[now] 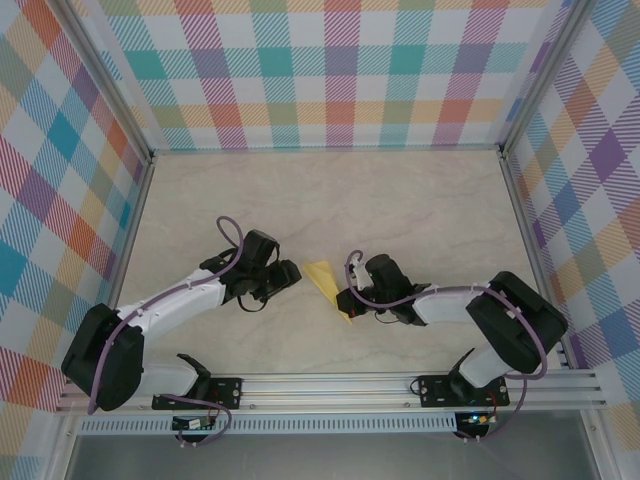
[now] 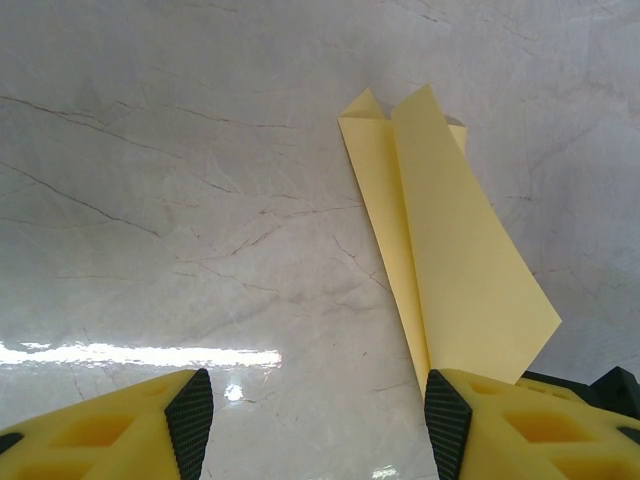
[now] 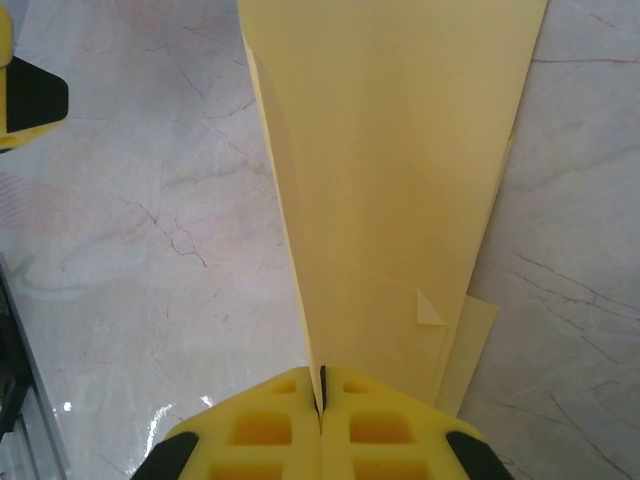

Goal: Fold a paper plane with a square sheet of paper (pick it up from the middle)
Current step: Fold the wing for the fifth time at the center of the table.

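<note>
The right end effector point(image 3: 322, 400), nearest the front rail, is clenched on one end of the yellow paper plane point(image 3: 390, 180), which stretches away from it over the marbled desk point(image 1: 400, 210), and just beside it the left end effector point(image 2: 318, 400) stands released, fingers spread apart.

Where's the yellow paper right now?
Top view: the yellow paper is near the middle of the table, its near end pinched by the right gripper, the open left gripper to its left.

Paper plane point(image 1: 326, 282): yellow, folded narrow wedge w/ centre crease; mid-frame, wide end upper left; narrow end pinched in right gripper point(image 1: 346, 302).
</note>
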Controlling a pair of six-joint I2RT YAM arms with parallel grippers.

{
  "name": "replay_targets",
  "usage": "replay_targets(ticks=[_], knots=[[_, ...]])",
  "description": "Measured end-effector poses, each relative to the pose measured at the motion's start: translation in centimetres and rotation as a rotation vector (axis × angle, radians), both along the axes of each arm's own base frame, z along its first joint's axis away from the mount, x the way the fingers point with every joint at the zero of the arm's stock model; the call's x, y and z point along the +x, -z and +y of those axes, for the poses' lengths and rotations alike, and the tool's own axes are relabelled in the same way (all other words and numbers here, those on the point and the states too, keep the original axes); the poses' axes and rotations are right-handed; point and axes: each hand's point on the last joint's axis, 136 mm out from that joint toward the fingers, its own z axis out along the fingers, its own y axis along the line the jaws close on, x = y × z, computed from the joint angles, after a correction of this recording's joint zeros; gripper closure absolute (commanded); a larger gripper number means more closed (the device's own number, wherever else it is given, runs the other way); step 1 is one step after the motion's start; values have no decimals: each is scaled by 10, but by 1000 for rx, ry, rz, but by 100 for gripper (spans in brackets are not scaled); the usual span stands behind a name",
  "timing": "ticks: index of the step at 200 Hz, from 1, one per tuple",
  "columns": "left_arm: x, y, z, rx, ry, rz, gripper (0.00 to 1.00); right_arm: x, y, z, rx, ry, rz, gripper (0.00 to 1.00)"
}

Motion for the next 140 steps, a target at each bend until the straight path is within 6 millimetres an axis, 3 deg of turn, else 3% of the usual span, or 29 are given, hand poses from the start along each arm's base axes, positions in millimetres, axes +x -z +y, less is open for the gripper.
replay_targets(ticks=[69, 140], knots=[[-1, 3, -2, -6, 8, 12, 40, -4, 13, 0, 49, 3, 145, 100], [0, 4, -5, -17, 14, 13, 41, -6, 4, 4, 118, 4, 219, 100]])
